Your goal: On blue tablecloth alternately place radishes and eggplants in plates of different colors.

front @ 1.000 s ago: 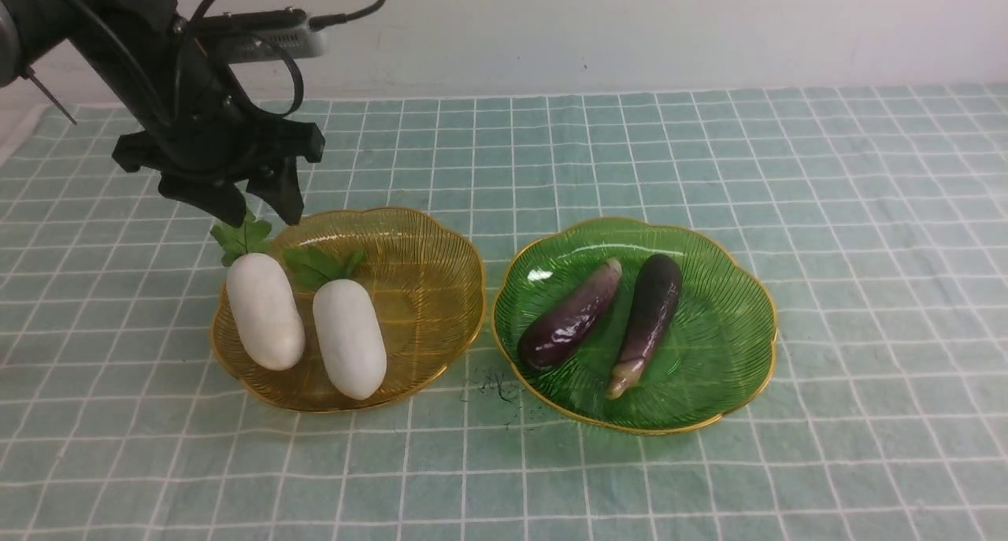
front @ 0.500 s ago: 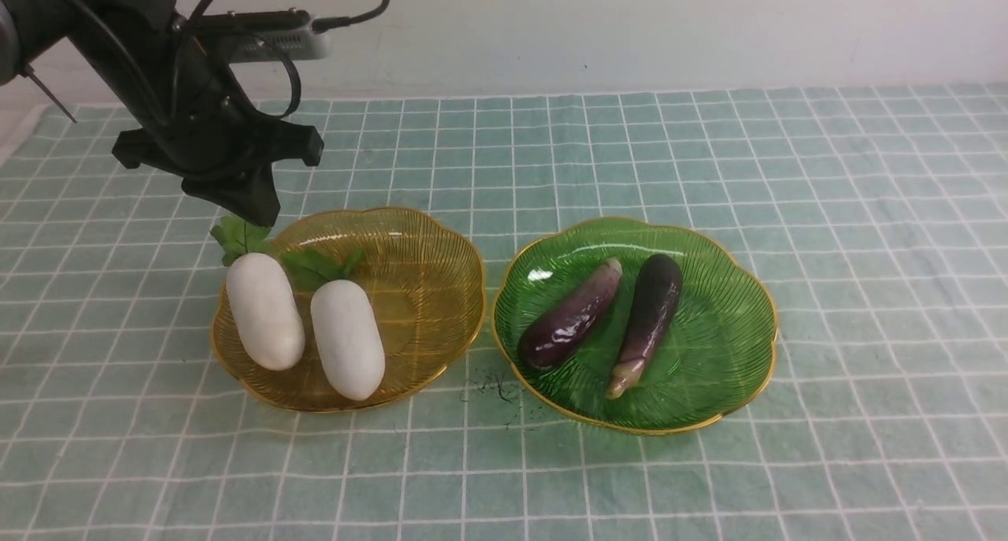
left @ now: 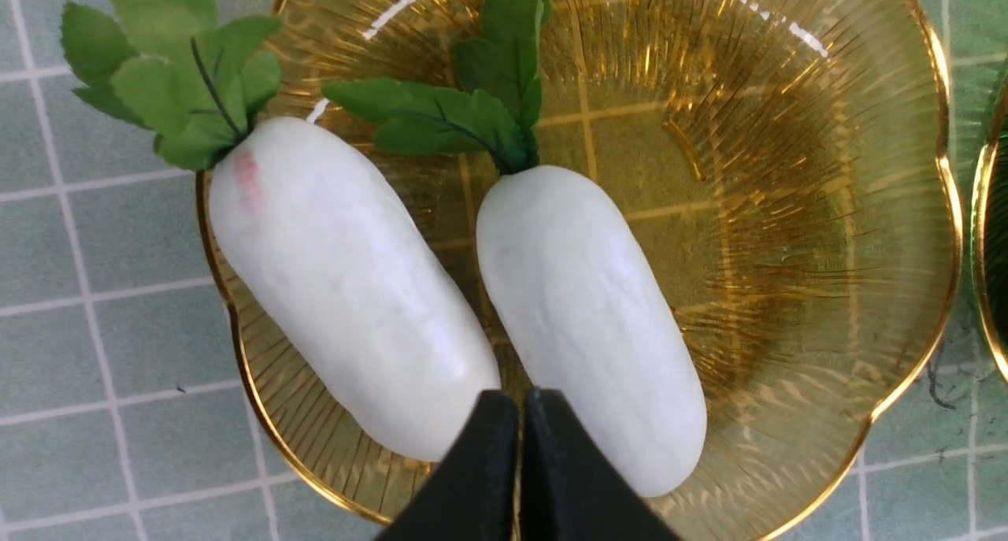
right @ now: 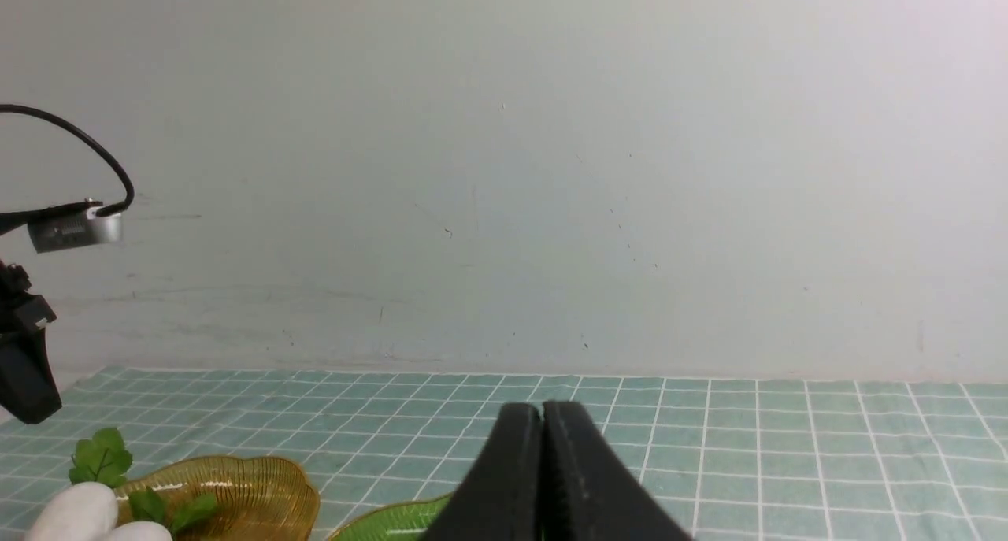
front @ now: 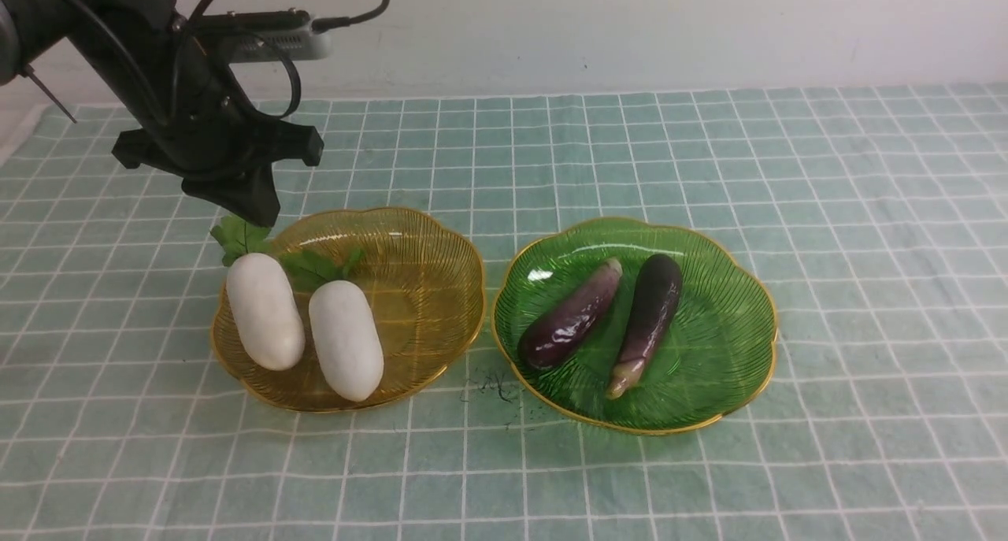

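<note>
Front view shows the left gripper [front: 264, 214] closed and empty behind two smooth, likely slippery white radishes [front: 346, 340] on the amber plate [front: 437, 289], best gripped mid-body; right gripper [right: 542, 411], closed, holds nothing.

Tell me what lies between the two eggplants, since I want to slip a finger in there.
Only a bare strip of the green plate lies between the left eggplant and the right one, as the front view shows.
</note>
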Controlling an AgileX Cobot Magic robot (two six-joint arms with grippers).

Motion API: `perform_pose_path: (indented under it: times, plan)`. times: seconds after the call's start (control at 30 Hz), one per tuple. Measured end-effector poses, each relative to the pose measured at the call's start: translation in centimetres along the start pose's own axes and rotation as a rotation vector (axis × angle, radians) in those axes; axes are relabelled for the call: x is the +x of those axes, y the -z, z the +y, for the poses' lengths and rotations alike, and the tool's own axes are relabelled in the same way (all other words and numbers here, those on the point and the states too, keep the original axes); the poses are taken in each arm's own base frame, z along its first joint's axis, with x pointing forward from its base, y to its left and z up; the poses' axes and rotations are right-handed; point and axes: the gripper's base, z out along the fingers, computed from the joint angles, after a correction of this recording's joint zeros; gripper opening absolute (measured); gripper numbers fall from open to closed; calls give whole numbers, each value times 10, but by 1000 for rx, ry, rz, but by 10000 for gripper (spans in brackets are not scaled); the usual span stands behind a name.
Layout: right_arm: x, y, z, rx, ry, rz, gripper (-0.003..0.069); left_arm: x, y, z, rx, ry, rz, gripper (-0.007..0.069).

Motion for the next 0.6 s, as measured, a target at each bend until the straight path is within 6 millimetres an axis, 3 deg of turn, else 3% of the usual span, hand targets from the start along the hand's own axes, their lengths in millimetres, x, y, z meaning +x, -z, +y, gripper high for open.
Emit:
perform_pose_path:
  times: [0.3,0.43,0.6]
  plan:
    - [45,16,-4,14,69,71,-15,-1,5,-2,16,4,-15,-8]
    - [75,22,-11,83,198,184,-15,2,25,-6,38,3,-62,-8]
    - [89,24,-14,108,223,268,-15,10,58,-10,38,-56,-136,-8]
